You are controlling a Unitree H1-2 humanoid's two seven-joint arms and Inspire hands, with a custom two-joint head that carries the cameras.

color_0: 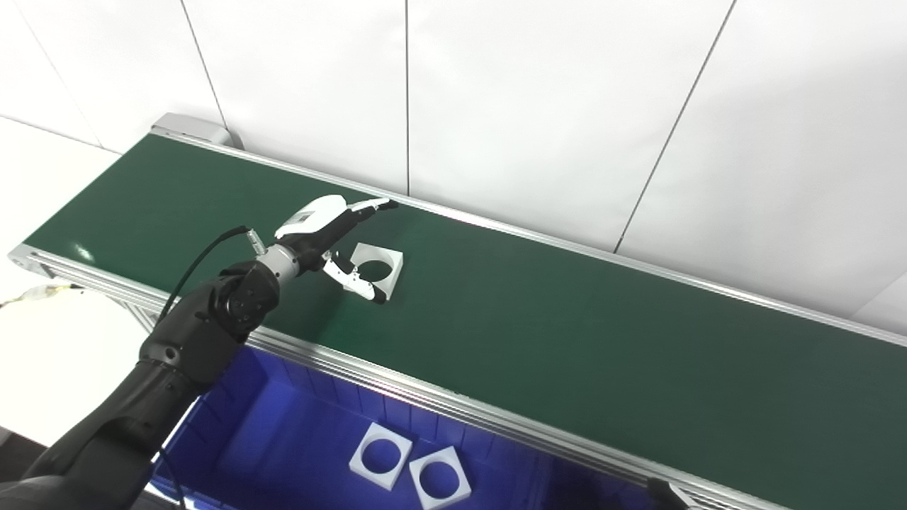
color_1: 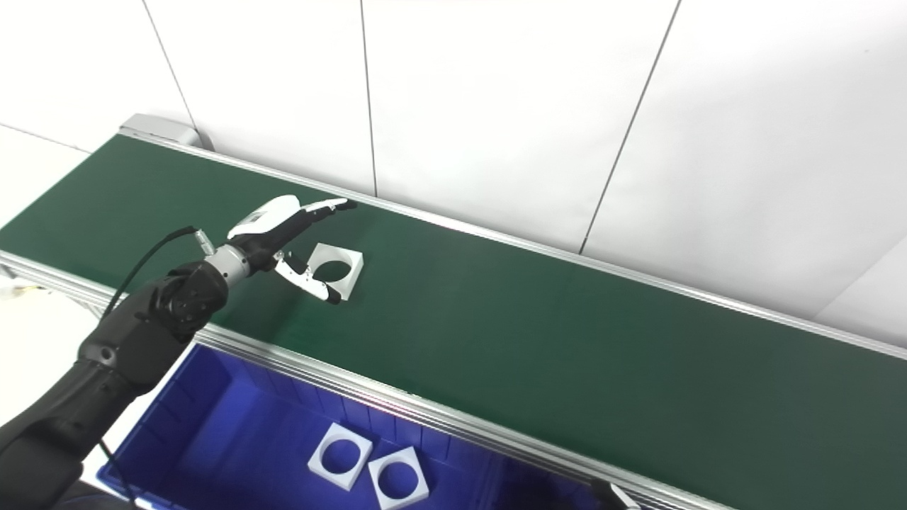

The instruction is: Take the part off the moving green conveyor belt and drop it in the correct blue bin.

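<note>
Left of centre in the frame, my left hand reaches over the green conveyor belt with fingers and thumb spread wide, empty, bracketing the white square part lying flat just right of my palm.

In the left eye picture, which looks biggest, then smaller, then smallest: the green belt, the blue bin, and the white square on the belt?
1. Green belt, by far the largest.
2. Blue bin, though the picture's edge cuts it off.
3. White square part, the smallest, next to the open left hand.
</note>
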